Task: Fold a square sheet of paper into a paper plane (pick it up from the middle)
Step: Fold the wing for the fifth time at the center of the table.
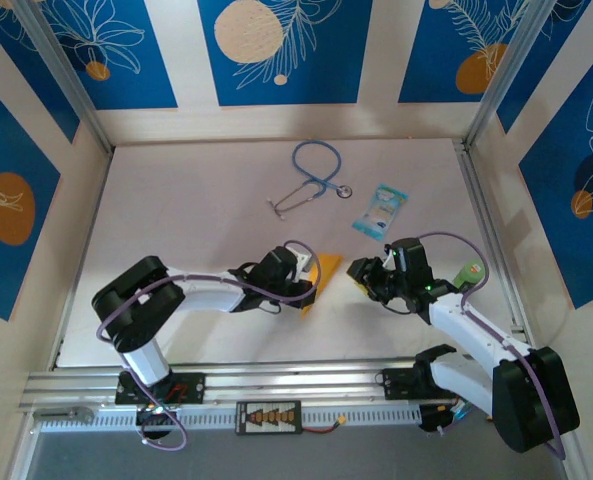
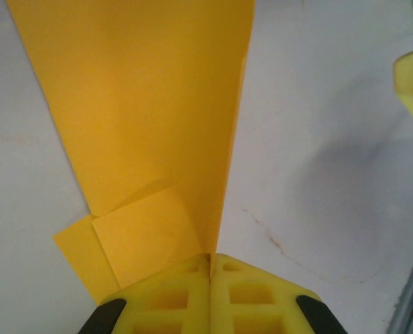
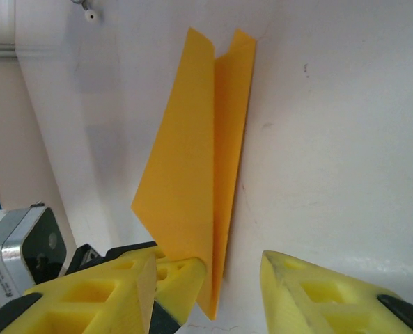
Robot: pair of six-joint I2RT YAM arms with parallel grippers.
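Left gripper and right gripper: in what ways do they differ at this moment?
The left gripper has its jaws shut, pinching the paper plane; the right gripper has its jaws apart, with nothing between them. In the top view the left gripper meets the plane from the left, the right gripper is a gap away to its right. Both have yellow jaws, but only the left one sits at the plane.
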